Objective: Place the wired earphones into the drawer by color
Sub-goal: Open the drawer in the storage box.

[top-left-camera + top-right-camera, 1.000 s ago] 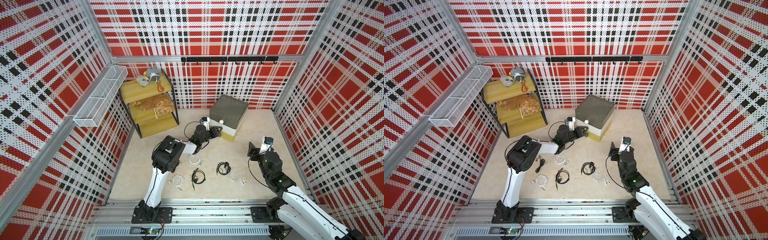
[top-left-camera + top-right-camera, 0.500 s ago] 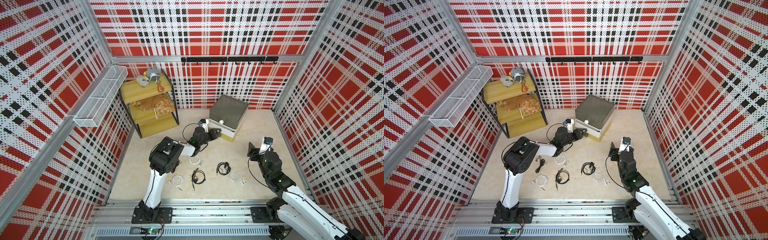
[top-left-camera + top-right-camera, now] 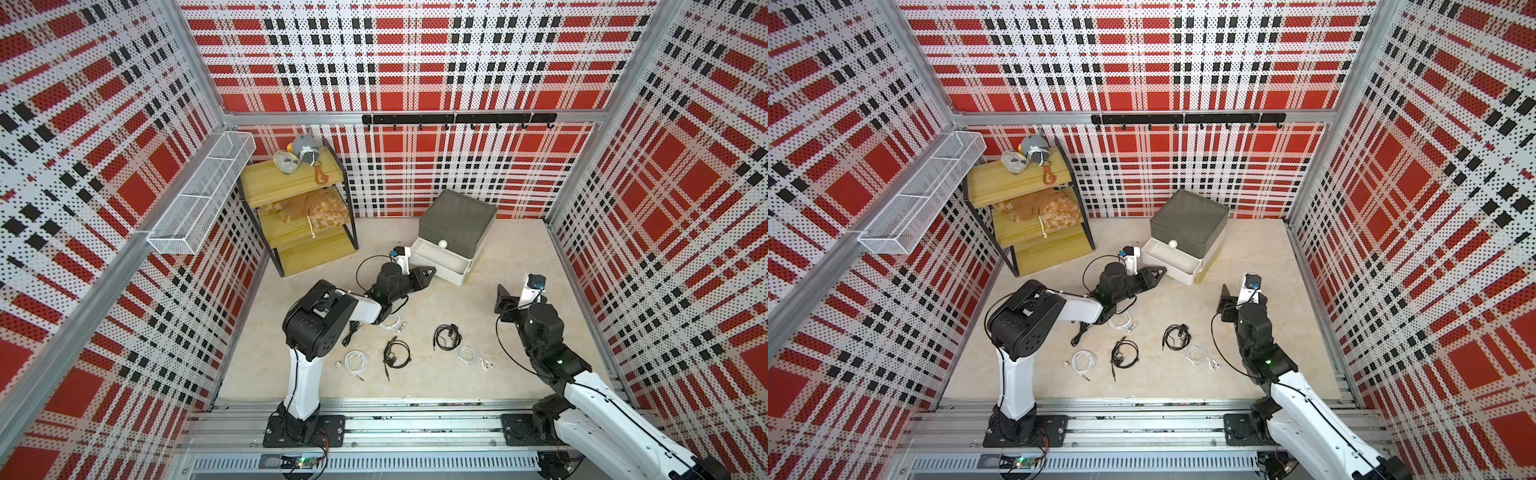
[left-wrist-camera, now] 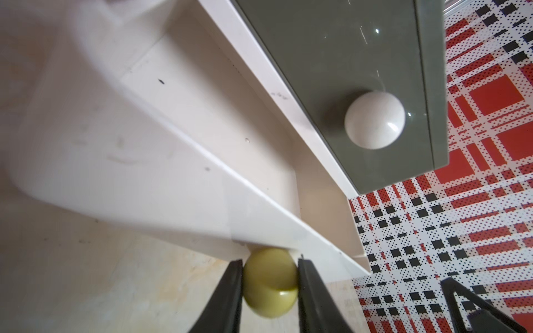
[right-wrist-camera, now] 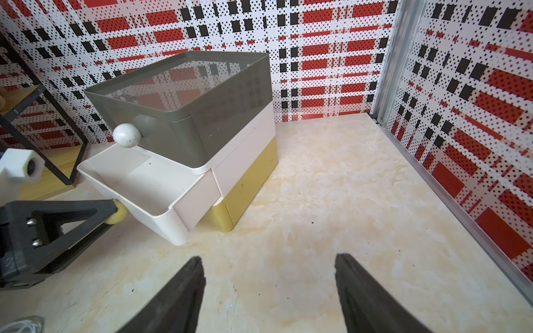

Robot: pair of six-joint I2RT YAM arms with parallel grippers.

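The drawer cabinet stands at the back of the floor, dark grey on top. Its white middle drawer is slid out and shows nothing inside. My left gripper is shut on that drawer's yellow ball knob. Black wired earphones and white ones lie coiled on the floor in front. My right gripper hangs open over bare floor, right of the cabinet's front.
A yellow wooden rack with soft toys stands back left, and a white wire basket hangs on the left wall. Another white bundle and a black one lie partly under my left arm. A hook rail runs along the back wall.
My left gripper has drawn back toward the front left with the yellow knob in it, and the white drawer has slid out of the cabinet. The right arm has stayed still.
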